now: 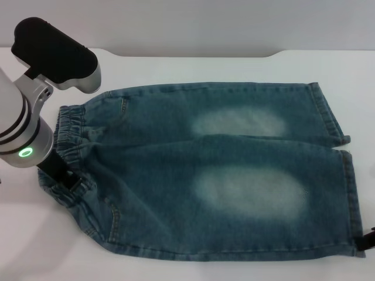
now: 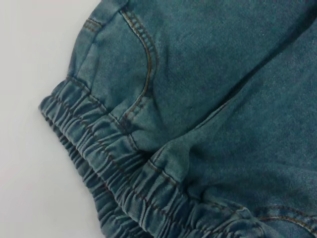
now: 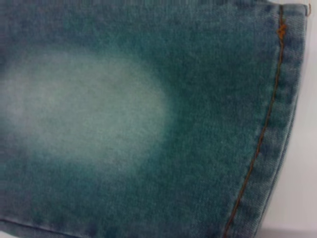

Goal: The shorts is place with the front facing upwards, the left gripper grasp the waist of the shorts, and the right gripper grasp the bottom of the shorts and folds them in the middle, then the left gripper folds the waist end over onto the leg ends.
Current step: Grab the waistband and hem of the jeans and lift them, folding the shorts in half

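Shorts, denim, one pair, laid flat and front up on my white table, waist toward my left side and legs toward my right. Waist: puckered elastic band, gathered, lying at the table's left part; my left wrist view shows the same band with a curved pocket seam just beside it. My left gripper is down at the near end of that band, black fingers touching or pressed into the denim; whether they have closed on cloth I cannot tell, since the silver arm covers most of them. Bottom of the shorts: two straight stitched hems, flat, at the right. My right gripper shows only as a black tip at the picture's right edge, just beside the near corner of the near hem; clenched or released, I cannot tell. My right wrist view shows the near leg's faded patch and orange-stitched hem close under the camera. Step in hand, by my judgement: first grasp, both ends, with no fold begun, as both legs still lie side by side and unlifted. Next move calls for: a firm pinch on both layers at waist and hem, then both ends lifted together and carried over the centre seam so that one leg lands on the other, edges matched. Surface: plain white, smooth, matte. Room: pale wall behind, nothing else in sight.
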`<state>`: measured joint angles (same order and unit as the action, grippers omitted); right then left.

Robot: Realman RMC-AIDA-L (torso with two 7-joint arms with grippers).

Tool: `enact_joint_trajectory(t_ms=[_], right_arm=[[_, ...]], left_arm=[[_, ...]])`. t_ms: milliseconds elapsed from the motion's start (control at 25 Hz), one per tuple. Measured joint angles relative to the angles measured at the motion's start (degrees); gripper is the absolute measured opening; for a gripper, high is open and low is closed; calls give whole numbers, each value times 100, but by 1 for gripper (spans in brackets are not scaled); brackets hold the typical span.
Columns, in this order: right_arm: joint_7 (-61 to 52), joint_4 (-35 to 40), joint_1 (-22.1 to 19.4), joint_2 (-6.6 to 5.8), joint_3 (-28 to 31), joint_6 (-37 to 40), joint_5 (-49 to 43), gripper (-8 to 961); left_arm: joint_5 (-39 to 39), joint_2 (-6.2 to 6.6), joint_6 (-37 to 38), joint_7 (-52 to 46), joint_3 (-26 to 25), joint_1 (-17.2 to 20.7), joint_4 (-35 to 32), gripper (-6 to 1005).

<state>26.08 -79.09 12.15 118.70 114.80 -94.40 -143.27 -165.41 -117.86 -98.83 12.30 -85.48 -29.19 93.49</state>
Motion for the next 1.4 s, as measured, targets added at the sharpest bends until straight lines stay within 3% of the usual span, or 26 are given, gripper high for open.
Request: enact_joint_trajectory(t_ms=[440,720,960,1160,1240,1400], right_arm=[[109,-505,-36,5,44,99,452,27],[517,-660,-82,18,27,610,1211,28],[883,-1021,-196,29,2,921,1744,28],[1218,-1325,-476,26,28,1615,2058,28],[1359,-1346,-533,30,12,1901,2162,28],[1598,-1345,-652,52,-70,2557,2342,27]], left_arm=[[0,0,311,-3,-89,161,130,45],[0,0,610,-13,-223,498,507,45],[1,12,1389,47,-417,1025,826,45],[8,13,1679,83,-516,1189,894,45],[38,4,2258,122,-680,1456,1009,45],[38,3,2392,122,-685,1498,1020,45]])
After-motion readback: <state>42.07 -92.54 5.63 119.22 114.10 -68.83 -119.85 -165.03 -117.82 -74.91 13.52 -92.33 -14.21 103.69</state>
